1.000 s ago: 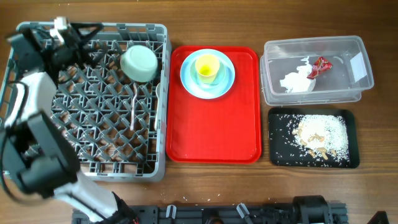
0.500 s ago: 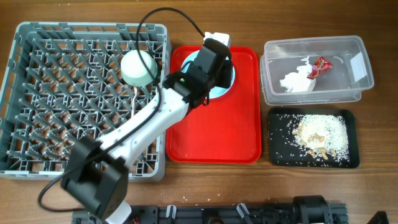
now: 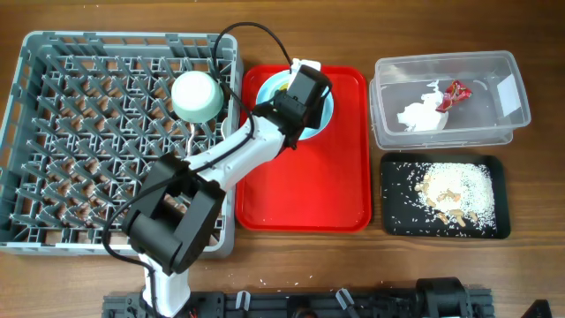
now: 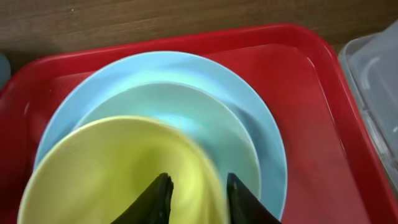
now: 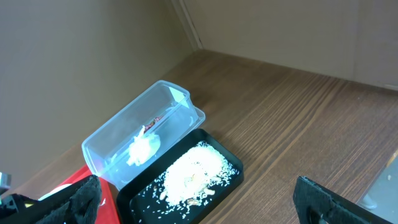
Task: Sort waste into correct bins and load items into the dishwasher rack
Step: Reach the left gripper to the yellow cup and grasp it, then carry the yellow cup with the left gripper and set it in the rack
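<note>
A yellow cup (image 4: pixel 93 168) stands on the light blue plate (image 4: pixel 205 87), which lies on the red tray (image 4: pixel 298 81). My left gripper (image 4: pixel 198 180) has its jaws narrowed over the cup's wall, one finger inside and one outside. From overhead the left gripper (image 3: pixel 296 88) covers most of the cup. The mint-green bowl (image 3: pixel 196 94) sits upside down in the grey dishwasher rack (image 3: pixel 88 150). The napkin (image 3: pixel 422 115) and red wrapper (image 3: pixel 453 94) lie in the clear tub (image 3: pixel 508 119). Rice crumbs (image 3: pixel 455 187) fill the black tray (image 3: pixel 503 199). My right gripper (image 5: pixel 199 208) hangs open, high above the table.
A white utensil (image 3: pixel 191 141) lies among the rack's pegs below the bowl. The left arm's black cable loops over the rack's far right corner. In the right wrist view, the clear tub (image 5: pixel 143 137) and black tray (image 5: pixel 233 180) stand side by side below.
My left arm has swung from the rack's far left corner across to the red tray. Its jaws have narrowed from wide open onto the cup's wall. The right gripper has stayed open.
</note>
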